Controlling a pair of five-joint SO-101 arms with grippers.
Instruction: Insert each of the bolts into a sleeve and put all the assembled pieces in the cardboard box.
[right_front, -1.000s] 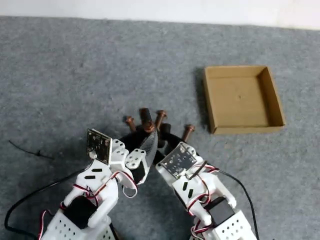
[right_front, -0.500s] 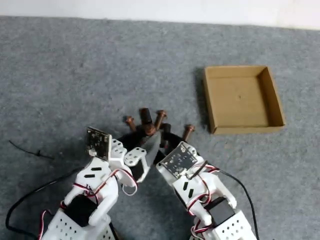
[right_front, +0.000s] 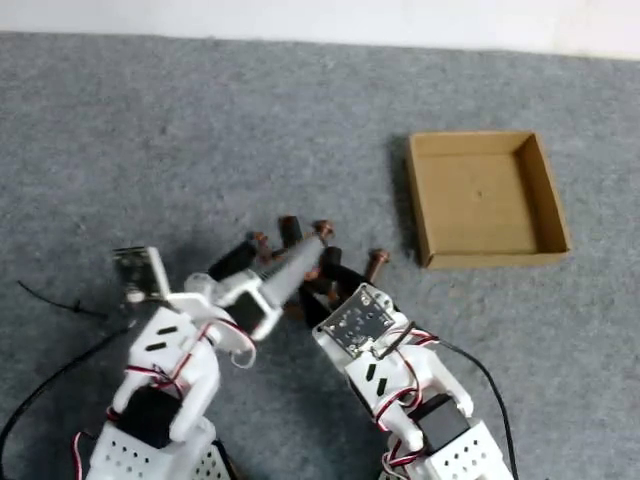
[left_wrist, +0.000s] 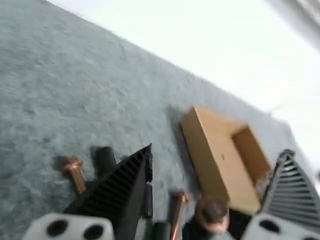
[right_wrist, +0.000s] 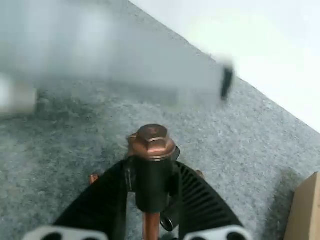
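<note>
Right gripper (right_wrist: 150, 187) clamped on sleeve (right_wrist: 150, 195), bolt (right_wrist: 151, 141) seated; left gripper (left_wrist: 217, 150) apart, empty. Advise: hold assembly upright, carry to cardboard box (right_front: 480, 200), 2 o'clock.

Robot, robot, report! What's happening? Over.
Left tool open over loose bolts. Right tool shut on sleeve, bolt in it. Box empty. Left tool sits ahead of right one.

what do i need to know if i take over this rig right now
Left gripper: open, holding nothing, over the cluster of loose parts.
Right gripper: shut on a black sleeve with a bolt through it.
Loose bolts and spare sleeves lie on the grey mat, left of the cardboard box.
Done: one piece looks assembled.
Left: box it, then assemble and box the rest. The box is empty.
</note>
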